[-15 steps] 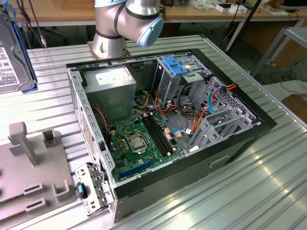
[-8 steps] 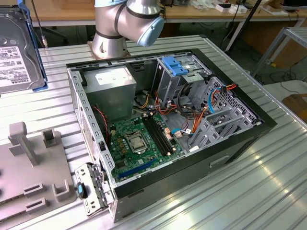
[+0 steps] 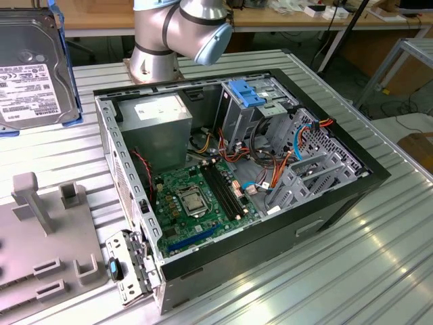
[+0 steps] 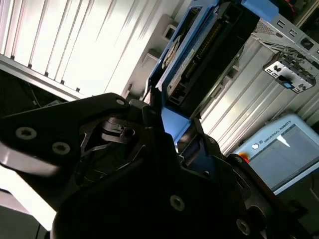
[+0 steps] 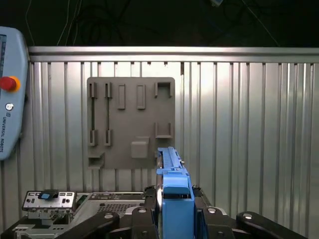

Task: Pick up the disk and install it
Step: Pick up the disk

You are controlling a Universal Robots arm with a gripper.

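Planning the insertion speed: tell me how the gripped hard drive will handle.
Probably rigid and dense: the hard drive is a metal slab. Its blue bracket looks smooth plastic, so it might slip in the gripper.

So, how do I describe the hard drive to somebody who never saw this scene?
Start at the open black computer case on the ribbed metal table. Toward the exterior view's left, outside it, the flat silver-grey metal disk is held in the black gripper. Unlike the grey power-supply box inside the case, it has a blue plastic bracket around it.
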